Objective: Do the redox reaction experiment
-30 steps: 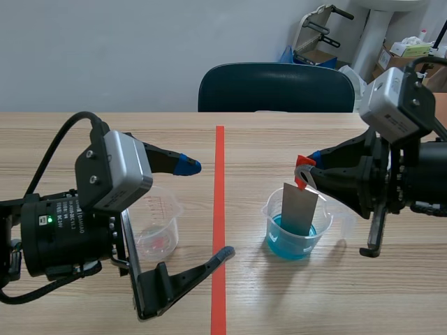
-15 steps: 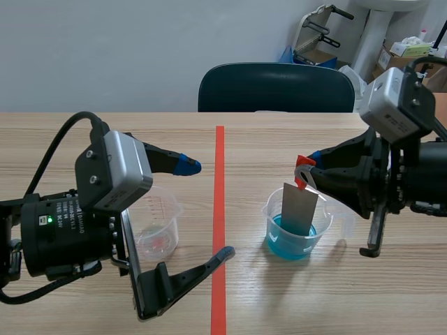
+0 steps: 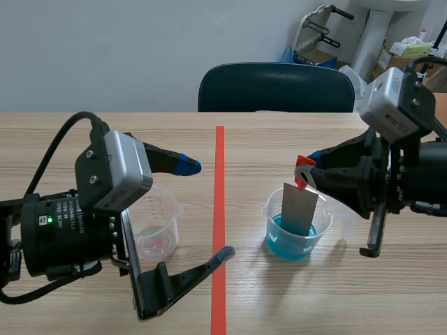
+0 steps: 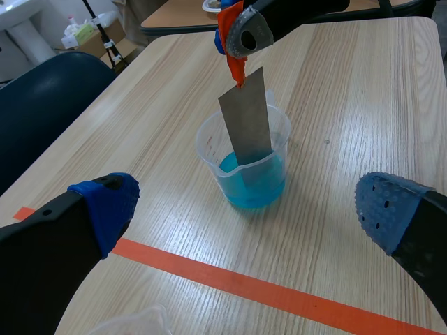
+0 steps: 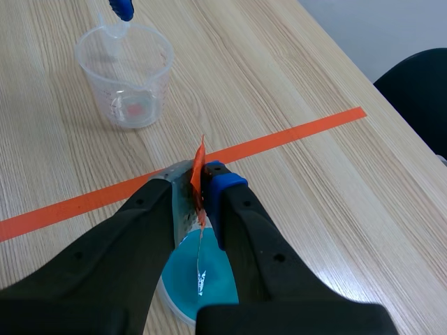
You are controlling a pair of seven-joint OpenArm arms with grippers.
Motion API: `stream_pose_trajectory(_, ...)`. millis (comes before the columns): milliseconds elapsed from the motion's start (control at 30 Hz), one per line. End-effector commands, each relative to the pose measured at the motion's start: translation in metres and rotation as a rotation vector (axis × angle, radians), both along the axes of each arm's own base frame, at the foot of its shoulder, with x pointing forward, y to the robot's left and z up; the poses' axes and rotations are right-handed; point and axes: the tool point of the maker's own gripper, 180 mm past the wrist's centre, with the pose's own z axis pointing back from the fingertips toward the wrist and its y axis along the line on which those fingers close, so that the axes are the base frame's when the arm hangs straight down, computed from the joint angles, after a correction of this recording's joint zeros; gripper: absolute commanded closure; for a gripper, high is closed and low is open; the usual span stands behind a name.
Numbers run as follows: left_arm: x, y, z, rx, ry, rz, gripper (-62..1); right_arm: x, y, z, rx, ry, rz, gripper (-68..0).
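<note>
Nothing has moved since the earlier frames: both my arms and both cups stand as they did. My right gripper (image 3: 302,170), coming in from the right, pinches the orange-taped top of a grey metal strip (image 3: 300,208). The strip hangs nearly upright with its lower end dipped in the blue liquid (image 3: 283,245) of a clear plastic cup (image 3: 325,222), right of the red tape line (image 3: 219,202). From the right wrist, my fingers (image 5: 227,192) press on the strip's tape directly above the liquid. My left gripper (image 3: 206,209) hangs left of the line with jaws spread wide and nothing between them, its blue pads (image 4: 106,204) well apart. A second clear cup (image 3: 159,230) stands just behind that arm, on the left of the table (image 3: 279,136). A dark chair (image 3: 276,87) stands at the far edge.
</note>
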Motion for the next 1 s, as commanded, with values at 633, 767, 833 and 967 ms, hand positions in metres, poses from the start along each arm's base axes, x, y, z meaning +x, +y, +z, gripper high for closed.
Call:
stream_pose_trajectory(633,0.0,-0.004,0.011,-0.037,-0.017,-0.005,-62.3,0.001,0.001,0.022,0.004,-0.039,0.052,-0.7)
stream_pose_trajectory(767,0.0,-0.004,0.011,-0.037,-0.017,-0.005,-62.3,-0.002,0.003,0.033,0.004,-0.053,0.082,-0.7)
stream_pose_trajectory(833,0.0,-0.004,0.011,-0.037,-0.017,-0.005,-62.3,-0.002,0.003,0.038,-0.001,-0.058,0.085,-0.7)
stream_pose_trajectory(967,0.0,-0.004,0.011,-0.037,-0.017,-0.005,-62.3,-0.005,0.003,0.047,-0.011,-0.066,0.106,-0.7)
